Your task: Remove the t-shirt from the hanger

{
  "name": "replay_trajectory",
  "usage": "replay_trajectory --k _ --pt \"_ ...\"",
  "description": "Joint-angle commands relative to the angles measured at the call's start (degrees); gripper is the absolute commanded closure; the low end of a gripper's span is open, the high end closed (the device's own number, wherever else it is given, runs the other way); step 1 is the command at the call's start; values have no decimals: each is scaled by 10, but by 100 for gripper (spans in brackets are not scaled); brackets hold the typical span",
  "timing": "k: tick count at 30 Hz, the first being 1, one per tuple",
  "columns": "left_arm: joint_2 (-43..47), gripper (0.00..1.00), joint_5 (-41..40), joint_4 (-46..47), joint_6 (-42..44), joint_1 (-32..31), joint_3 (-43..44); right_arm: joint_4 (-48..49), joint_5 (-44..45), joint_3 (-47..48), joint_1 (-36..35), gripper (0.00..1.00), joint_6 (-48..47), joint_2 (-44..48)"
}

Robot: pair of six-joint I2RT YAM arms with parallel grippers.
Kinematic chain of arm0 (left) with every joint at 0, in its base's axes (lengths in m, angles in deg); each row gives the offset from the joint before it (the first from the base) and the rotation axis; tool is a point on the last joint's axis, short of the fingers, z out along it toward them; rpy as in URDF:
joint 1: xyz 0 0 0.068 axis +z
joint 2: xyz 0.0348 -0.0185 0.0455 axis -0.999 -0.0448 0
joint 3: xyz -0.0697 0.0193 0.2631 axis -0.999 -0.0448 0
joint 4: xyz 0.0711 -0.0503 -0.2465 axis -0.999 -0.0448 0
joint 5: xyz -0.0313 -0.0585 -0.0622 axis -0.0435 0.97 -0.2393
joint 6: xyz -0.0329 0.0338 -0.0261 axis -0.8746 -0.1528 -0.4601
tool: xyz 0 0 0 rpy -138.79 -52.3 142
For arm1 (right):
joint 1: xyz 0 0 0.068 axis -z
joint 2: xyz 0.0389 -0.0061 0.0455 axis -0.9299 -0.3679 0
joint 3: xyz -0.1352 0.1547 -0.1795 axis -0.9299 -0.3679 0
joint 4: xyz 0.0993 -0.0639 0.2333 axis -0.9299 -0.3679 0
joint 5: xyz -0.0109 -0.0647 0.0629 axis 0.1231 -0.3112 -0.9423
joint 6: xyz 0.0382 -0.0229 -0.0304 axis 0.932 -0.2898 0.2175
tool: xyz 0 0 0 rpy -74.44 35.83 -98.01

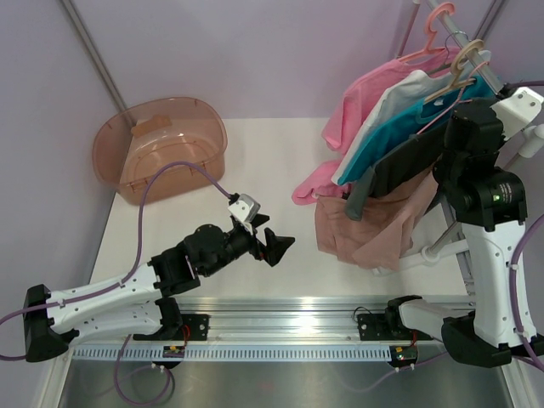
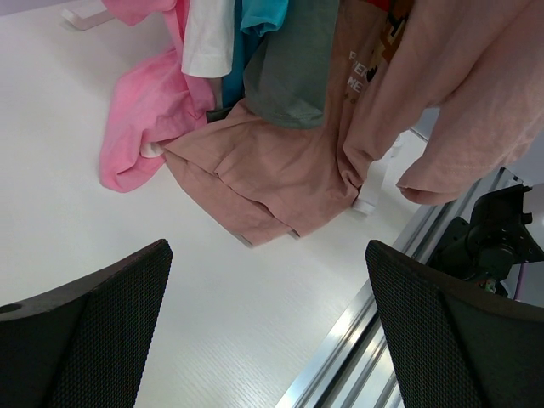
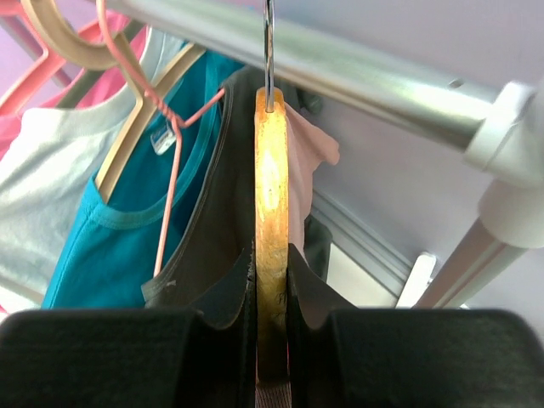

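Observation:
The mauve-pink t-shirt [image 1: 374, 229] hangs at the near end of the rack, its hem bunched on the table. The left wrist view shows it [image 2: 280, 178] with part of its print and text. The wooden hanger [image 3: 272, 195] hangs by its metal hook [image 3: 268, 51] from the rail. My right gripper [image 3: 272, 255] is shut on the hanger's top, just below the hook. In the top view the right wrist [image 1: 472, 127] hides the hanger. My left gripper [image 1: 279, 246] is open and empty, well above the table to the left of the t-shirt, and it also shows in its own wrist view [image 2: 268, 280].
A teal shirt [image 1: 399, 136], white shirt [image 1: 391, 102], brighter pink garment [image 1: 365, 93] and dark grey shirt [image 3: 212, 212] hang behind on the rack rail [image 3: 382, 76]. Pink hangers [image 1: 433, 25] sit at its far end. A brown tub [image 1: 166, 144] stands back left. An aluminium rail [image 1: 272, 310] runs along the front edge.

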Motion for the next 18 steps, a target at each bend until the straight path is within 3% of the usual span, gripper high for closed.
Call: replay_trajectory --k 1,11,18 --pt "14 1 3 17 -1 -3 24 -9 -26 11 1 100 32 1" --pt "9 1 -23 18 12 -3 21 -97 -85 19 0 100 46 33" --pt "16 1 -30 14 19 -2 21 -137 -185 10 0 100 63 91"
